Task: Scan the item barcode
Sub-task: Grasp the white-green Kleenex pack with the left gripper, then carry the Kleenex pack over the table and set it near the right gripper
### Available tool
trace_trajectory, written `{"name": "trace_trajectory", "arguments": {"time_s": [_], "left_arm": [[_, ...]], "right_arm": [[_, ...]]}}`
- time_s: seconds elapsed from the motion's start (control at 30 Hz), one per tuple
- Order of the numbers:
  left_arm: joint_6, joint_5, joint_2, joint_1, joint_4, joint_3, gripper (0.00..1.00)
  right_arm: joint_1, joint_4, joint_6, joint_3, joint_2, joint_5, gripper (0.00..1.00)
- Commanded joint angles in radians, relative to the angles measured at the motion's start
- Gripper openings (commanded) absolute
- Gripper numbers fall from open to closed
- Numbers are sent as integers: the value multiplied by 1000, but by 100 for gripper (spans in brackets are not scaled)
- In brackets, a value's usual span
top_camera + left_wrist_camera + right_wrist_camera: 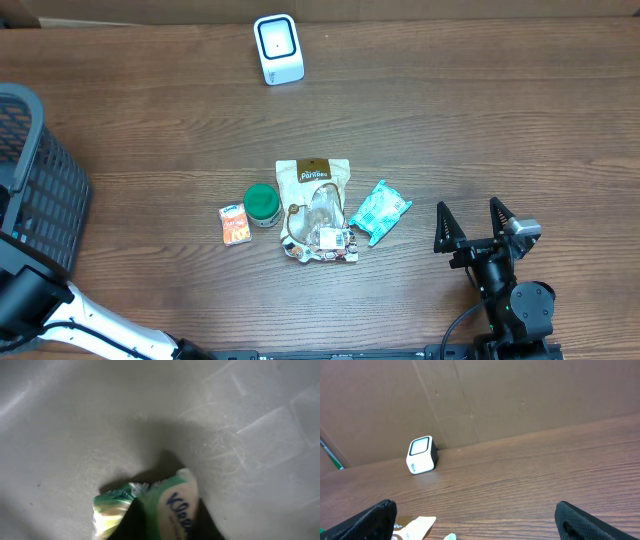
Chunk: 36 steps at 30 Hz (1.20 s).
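Note:
In the left wrist view a green and white tissue pack (172,510) with blue lettering sits between my left gripper's (167,527) two dark fingers, which are shut on it, over a scratched grey surface. In the overhead view the left gripper is hidden; only its arm (95,325) shows at the bottom left. The white barcode scanner (278,48) stands at the table's far edge, and the scanner (421,454) also shows in the right wrist view. My right gripper (476,220) rests at the front right, wide open and holding nothing, as the same gripper (477,515) shows from the wrist.
A dark mesh basket (35,185) stands at the left edge. Mid-table lie a brown snack pouch (318,205), a green-lidded tin (262,203), a small orange packet (235,224) and a teal packet (379,211). Cardboard walls the back.

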State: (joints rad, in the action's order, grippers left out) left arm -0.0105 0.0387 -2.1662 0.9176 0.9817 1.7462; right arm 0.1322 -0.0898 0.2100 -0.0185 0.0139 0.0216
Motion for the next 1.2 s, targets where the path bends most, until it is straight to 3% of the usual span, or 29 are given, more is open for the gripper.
{"name": "trace_trajectory", "arguments": {"time_s": [0.0, 0.17, 0.27, 0.57, 0.77, 1.17], "left_arm": [[-9, -14, -21, -3, 20, -12, 4], [0, -13, -8, -3, 74, 19, 4], [74, -25, 27, -3, 116, 79, 4], [192, -280, 234, -4, 228, 322, 4], [230, -464, 424, -10, 218, 341, 4], [234, -503, 595, -202, 241, 341, 4]], "right_arm": [[-3, 6, 2, 11, -11, -1, 100], [-3, 6, 2, 11, -11, -1, 100], [-3, 6, 2, 11, -11, -1, 100], [-3, 6, 2, 11, -11, -1, 100], [-3, 6, 2, 11, -11, -1, 100], [-3, 6, 2, 11, -11, -1, 100]]}}
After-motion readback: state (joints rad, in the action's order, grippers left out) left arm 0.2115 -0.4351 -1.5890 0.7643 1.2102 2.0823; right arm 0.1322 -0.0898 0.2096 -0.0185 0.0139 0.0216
